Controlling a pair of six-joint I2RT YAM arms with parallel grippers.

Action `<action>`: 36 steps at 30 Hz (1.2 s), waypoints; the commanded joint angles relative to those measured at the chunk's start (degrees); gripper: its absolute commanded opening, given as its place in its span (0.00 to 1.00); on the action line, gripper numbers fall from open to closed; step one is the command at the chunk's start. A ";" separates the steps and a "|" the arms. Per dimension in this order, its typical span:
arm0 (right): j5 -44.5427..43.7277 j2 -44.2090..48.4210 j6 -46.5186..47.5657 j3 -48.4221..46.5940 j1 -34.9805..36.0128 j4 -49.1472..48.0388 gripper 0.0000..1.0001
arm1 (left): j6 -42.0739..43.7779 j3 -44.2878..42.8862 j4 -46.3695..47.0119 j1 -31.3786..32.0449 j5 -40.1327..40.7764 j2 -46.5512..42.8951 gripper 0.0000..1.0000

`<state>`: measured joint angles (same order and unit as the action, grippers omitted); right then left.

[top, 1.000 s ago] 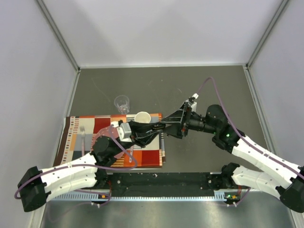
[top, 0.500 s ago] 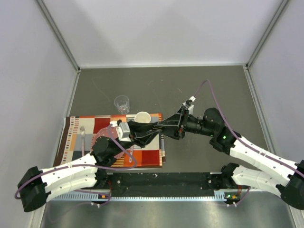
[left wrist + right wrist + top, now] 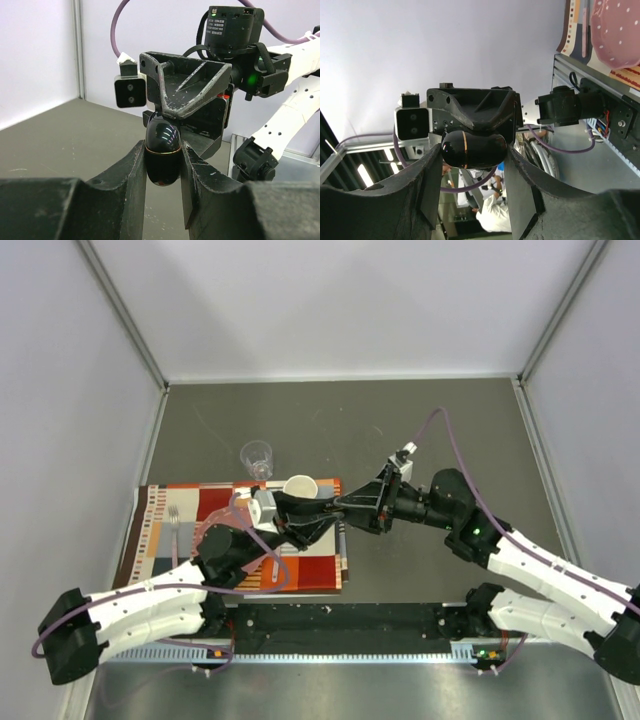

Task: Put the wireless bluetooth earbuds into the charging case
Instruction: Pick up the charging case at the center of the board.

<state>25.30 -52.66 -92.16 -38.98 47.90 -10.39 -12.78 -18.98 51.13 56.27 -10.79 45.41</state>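
Ok so, starting at the near edge: both arm bases sit along the black rail [image 3: 340, 625] at the table's front lip. The patterned placemat [image 3: 160, 540] begins right behind it on the left, and its right edge ends about mid-table. A fork [image 3: 173, 528] lies near the mat's left edge, and a pink dotted plate [image 3: 615, 35] sits on the mat under the left arm. Over the mat's far right corner the two grippers meet nose to nose, up off the surface. The left gripper [image 3: 163, 150] has its jaws pinching the charging case [image 3: 162, 142] from both sides. The right gripper [image 3: 474, 155] is clamped on the same case from the opposite end, fingers pressed against it on both sides too. The case is a glossy black egg-shaped thing with a thin gold seam around it, and the lid looks closed. I can't make out the earbuds in any view. The white mug [image 3: 300, 486] stands just beside the meeting point, on its far left, so that side is tight. A clear glass [image 3: 257, 457] is a bit further back, just off the mat's far edge. Right of the mat and behind the mug it's plain gray tabletop [image 3: 420, 420] all the way to the metal-framed white walls [image 3: 350, 310], so there's plenty of room over there.
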 commanded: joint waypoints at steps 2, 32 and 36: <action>-0.95 0.90 4.09 -1.62 1.58 -0.77 0.00 | -5.15 -3.34 -1.65 0.33 -2.66 2.31 0.03; -6.05 7.40 19.82 -4.96 1.67 17.68 0.70 | -3.57 -2.64 -2.88 0.42 -3.36 -0.85 0.00; -6.75 7.66 21.05 -5.14 1.76 19.79 0.64 | -3.66 -2.99 -2.88 0.33 -3.36 -0.76 0.00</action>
<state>19.46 -45.65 -74.08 -41.69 49.01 6.72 -16.05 -19.99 46.17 56.42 -14.11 45.47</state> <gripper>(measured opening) 0.666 0.336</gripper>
